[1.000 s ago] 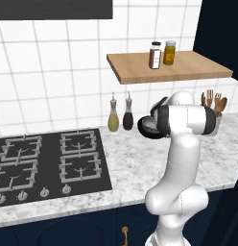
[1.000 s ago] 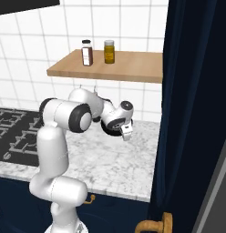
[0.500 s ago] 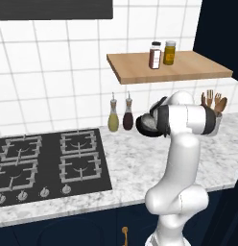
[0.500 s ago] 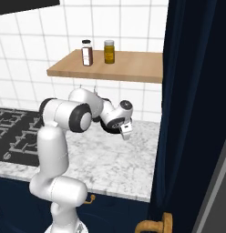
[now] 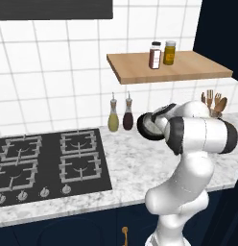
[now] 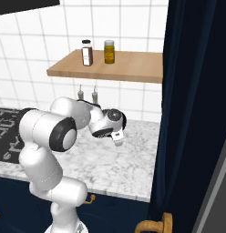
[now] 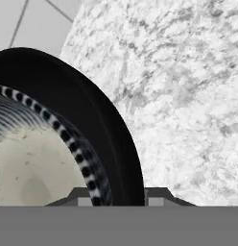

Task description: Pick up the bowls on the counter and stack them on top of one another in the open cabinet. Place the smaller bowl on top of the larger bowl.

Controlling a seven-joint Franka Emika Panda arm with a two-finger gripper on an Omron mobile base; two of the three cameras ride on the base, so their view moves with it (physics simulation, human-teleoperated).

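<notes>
Currently jaws (image 7: pixel 111 194) grip black bowl (image 7: pixel 39 144) by its rim, held above bench (image 5: pixel 135 163), below shelf (image 5: pixel 188 72). Rec.: raise w/o tilting; clear shelf edge before moving in.

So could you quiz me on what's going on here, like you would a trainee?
1. True or false: the light-brown wooden shelf already has a bowl on it.
2. What is the pincer holding?
A. a spice jar
B. a black bowl with a pale speckled inside
C. a wooden spoon
3. Fill in: ___ glass bottles stand on the marbled stone counter against the tiled wall.

Key: 1 false, it carries only two jars. 2 B, gripped by its rim and tipped on its side above the counter. 3 two.
</notes>
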